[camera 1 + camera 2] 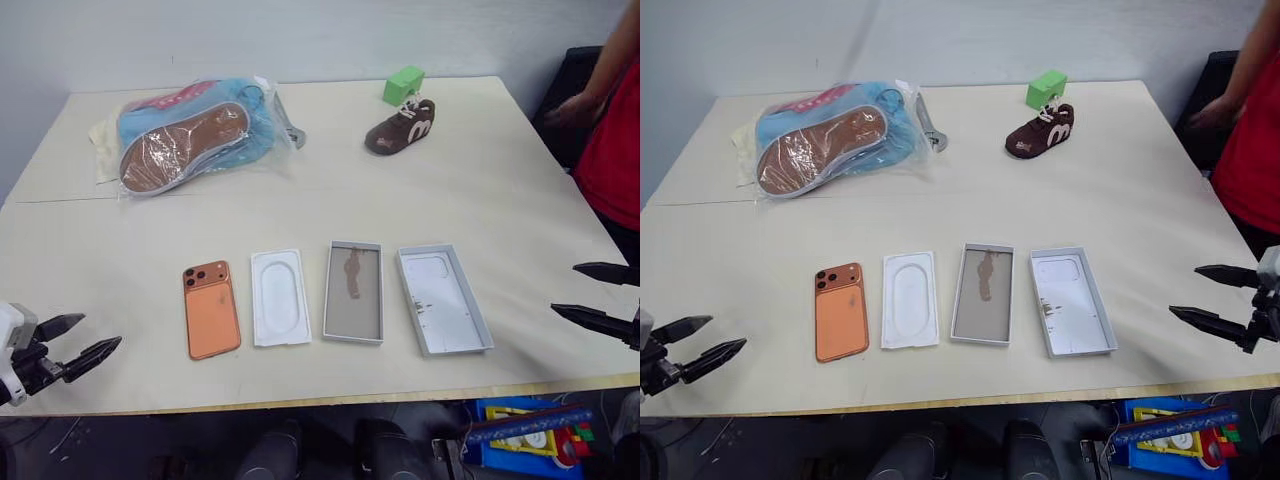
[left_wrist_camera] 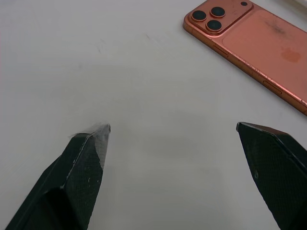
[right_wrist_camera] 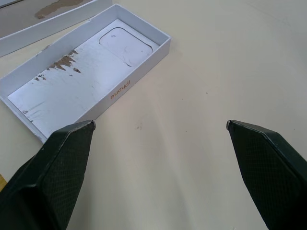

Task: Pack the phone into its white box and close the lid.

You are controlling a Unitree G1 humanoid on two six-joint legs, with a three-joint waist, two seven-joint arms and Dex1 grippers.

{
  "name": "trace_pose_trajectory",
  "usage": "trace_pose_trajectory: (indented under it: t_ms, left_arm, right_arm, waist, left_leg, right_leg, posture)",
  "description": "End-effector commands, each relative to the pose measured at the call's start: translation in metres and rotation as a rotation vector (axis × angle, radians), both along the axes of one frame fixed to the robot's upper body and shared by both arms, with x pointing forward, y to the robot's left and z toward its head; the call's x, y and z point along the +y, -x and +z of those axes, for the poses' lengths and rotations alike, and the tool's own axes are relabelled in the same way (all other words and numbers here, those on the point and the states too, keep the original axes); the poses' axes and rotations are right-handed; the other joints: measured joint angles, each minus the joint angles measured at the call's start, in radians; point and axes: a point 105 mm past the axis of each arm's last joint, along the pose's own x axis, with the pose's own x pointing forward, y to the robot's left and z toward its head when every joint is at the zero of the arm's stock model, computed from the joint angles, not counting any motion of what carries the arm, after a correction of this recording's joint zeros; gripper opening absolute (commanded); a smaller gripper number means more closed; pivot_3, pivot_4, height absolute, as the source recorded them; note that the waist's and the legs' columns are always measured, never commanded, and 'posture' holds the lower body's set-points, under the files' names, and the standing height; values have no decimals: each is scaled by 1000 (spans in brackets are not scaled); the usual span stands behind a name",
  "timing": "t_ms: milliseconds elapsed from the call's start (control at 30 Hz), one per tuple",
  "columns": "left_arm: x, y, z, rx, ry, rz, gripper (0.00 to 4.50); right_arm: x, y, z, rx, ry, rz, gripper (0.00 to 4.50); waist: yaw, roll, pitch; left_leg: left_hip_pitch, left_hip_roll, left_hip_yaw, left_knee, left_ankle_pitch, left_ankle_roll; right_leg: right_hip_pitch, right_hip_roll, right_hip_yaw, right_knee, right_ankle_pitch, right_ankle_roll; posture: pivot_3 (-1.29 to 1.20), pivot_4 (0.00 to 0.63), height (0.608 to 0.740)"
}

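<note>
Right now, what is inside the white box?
The white box holds nothing: its grey-brown floor shows bare, marked only by a brown smear. The phone lies outside it on the table, two places to its left.

I log: orange-copper phone (image 1: 211,309); white insert panel (image 1: 280,297); white box (image 1: 354,291), grey-brown floor, brown mark; white lid (image 1: 443,299), brown scuffs; brown-and-white shoe (image 1: 400,126); green block (image 1: 403,84).

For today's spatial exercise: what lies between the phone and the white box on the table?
In the left eye view, a flat white panel with an oval recess lies between the phone and the white box, apart from both.
</note>
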Motion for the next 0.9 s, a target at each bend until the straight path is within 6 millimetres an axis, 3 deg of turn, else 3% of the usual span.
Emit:
trace_pose_trajectory:
  t_ms: [33, 400, 600, 733, 900]
  left_arm:
    - [-5, -1, 9, -26, -10, -20, 4469]
    - [-7, -5, 4, 1, -18, -4, 4469]
    - [-13, -13, 9, 7, 14, -6, 4469]
    - [-42, -22, 25, 22, 148, -100, 4469]
    - [-89, -15, 32, 189, 318, -294, 4469]
  right_arm:
    - [-1, 1, 3, -21, -8, 10, 4500]
    - [-23, 5, -8, -20, 16, -11, 4500]
    - [-22, 3, -13, -59, 44, -3, 4500]
    - [-4, -1, -8, -99, 52, 59, 4500]
    - [45, -2, 8, -125, 19, 202, 4500]
  waist:
    - [0, 0, 0]
    - [-1, 1, 0]
    - [-1, 1, 0]
    - [-1, 1, 1]
    - [-3, 2, 1]
  left_leg:
    - [0, 0, 0, 0, 0, 0]
    - [0, 0, 1, 0, 0, 0]
    - [0, 0, 0, 0, 0, 0]
    - [0, 0, 0, 1, 0, 0]
    - [0, 0, 0, 1, 0, -1]
  right_leg:
    - [0, 0, 0, 0, 0, 0]
    - [0, 0, 0, 0, 0, 0]
    - [0, 0, 0, 1, 0, 0]
    - [0, 0, 0, 1, 0, 0]
    - [-1, 0, 1, 4, 0, 0]
  posture:
    - [0, 150, 740]
    - [0, 150, 740]
    - [0, 150, 740]
    - [0, 150, 740]
    - [0, 150, 740]
